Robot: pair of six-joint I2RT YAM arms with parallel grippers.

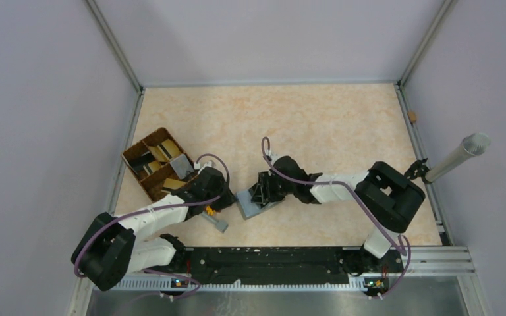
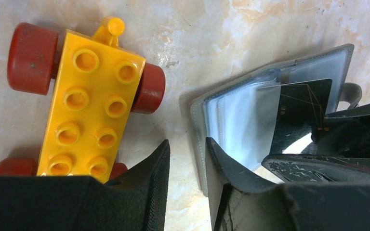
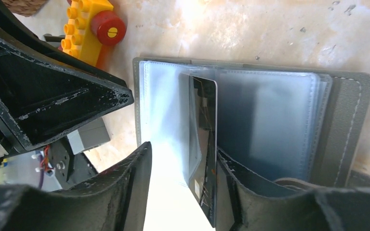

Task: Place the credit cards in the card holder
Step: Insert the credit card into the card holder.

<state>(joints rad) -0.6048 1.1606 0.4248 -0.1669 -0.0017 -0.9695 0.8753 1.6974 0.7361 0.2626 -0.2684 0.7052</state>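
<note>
The grey card holder (image 1: 253,205) lies open on the table between both grippers, its clear pockets up (image 3: 347,125). A dark credit card (image 3: 204,144) stands on edge, partly inside a clear pocket, leaning on my right gripper's right-hand finger. My right gripper (image 3: 183,148) is open over the pockets (image 1: 261,192), and its left finger is clear of the card. My left gripper (image 2: 188,142) is open at the holder's left edge (image 2: 200,139). One finger (image 2: 226,168) rests on the inner leaf. The dark card (image 2: 298,110) also shows there. More gold and grey credit cards (image 1: 165,151) sit in the tray.
A brown woven divided tray (image 1: 135,155) stands at the left behind my left arm. A yellow toy brick car with red wheels (image 2: 91,101) sits just left of the holder. A small grey block (image 1: 219,224) lies near the front edge. Metal rails border the table.
</note>
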